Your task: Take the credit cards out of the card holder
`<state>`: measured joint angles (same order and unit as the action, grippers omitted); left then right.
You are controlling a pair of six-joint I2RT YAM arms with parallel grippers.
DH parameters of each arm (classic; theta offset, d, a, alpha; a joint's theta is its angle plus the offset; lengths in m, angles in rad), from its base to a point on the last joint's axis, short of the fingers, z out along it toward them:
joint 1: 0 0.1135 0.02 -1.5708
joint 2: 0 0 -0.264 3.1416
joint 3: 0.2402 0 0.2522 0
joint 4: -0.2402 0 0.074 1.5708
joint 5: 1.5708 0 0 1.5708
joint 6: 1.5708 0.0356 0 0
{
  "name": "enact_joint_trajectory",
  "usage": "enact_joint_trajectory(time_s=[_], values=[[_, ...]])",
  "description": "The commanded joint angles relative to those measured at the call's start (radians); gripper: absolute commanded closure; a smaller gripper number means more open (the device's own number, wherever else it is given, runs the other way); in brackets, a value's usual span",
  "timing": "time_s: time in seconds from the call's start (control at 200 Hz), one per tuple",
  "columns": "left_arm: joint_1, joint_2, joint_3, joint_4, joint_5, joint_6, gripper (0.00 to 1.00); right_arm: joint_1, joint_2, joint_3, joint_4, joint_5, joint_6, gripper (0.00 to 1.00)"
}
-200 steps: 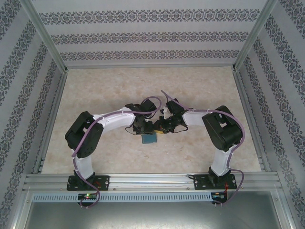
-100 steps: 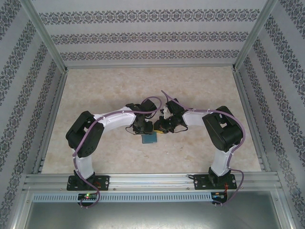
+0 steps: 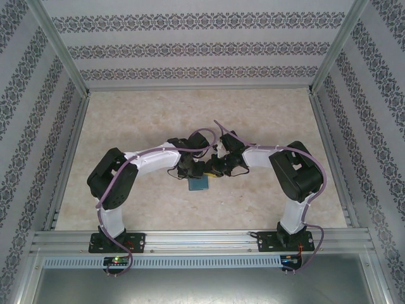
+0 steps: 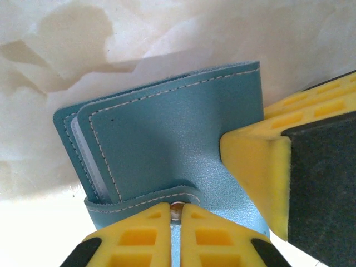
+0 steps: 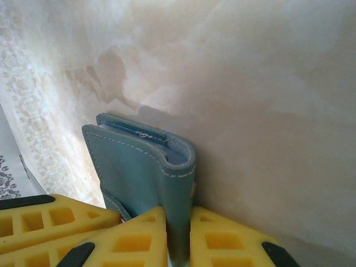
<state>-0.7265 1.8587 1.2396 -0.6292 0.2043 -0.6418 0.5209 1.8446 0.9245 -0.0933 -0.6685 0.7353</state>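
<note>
Jaws both pinched shut on card holder (image 4: pixel 167 128) — left at tab (image 4: pixel 144 200), right on fold (image 5: pixel 181 158); credit cards (image 4: pixel 88 156) inside, none out.

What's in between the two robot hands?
The blue card holder. The left gripper pinches it in the left wrist view, and the right gripper pinches its edge in the right wrist view.
</note>
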Motion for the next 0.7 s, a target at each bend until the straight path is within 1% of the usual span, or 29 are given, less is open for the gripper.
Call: enact_joint_trajectory(time_s=[0.0, 0.205, 0.32, 0.405, 0.49, 0.575, 0.655, 0.699], values=[[-0.005, 0.014, -0.05, -0.016, -0.074, 0.01, 0.93, 0.018, -0.02, -0.021, -0.032, 0.037, 0.008, 0.85], [0.004, -0.041, -0.074, -0.015, -0.101, 0.003, 0.96, 0.011, -0.025, -0.027, -0.054, 0.064, 0.004, 0.88], [0.015, -0.067, -0.09, -0.012, -0.098, 0.004, 0.97, 0.007, -0.027, -0.027, -0.059, 0.067, 0.002, 0.88], [0.016, -0.085, -0.1, 0.013, -0.077, 0.004, 0.97, 0.008, -0.027, -0.028, -0.045, 0.047, 0.006, 0.88], [0.016, -0.096, -0.101, 0.034, -0.047, 0.004, 0.94, 0.008, -0.038, -0.032, -0.022, 0.032, 0.02, 0.84], [0.016, -0.104, -0.099, 0.049, -0.03, 0.001, 0.92, 0.007, -0.056, -0.03, -0.016, 0.029, 0.028, 0.76], [0.016, -0.108, -0.093, 0.056, -0.022, 0.001, 0.91, 0.007, -0.075, -0.029, -0.014, 0.024, 0.032, 0.7], [0.016, -0.105, -0.088, 0.052, -0.018, 0.004, 0.91, 0.006, -0.084, -0.03, -0.011, 0.023, 0.033, 0.65]])
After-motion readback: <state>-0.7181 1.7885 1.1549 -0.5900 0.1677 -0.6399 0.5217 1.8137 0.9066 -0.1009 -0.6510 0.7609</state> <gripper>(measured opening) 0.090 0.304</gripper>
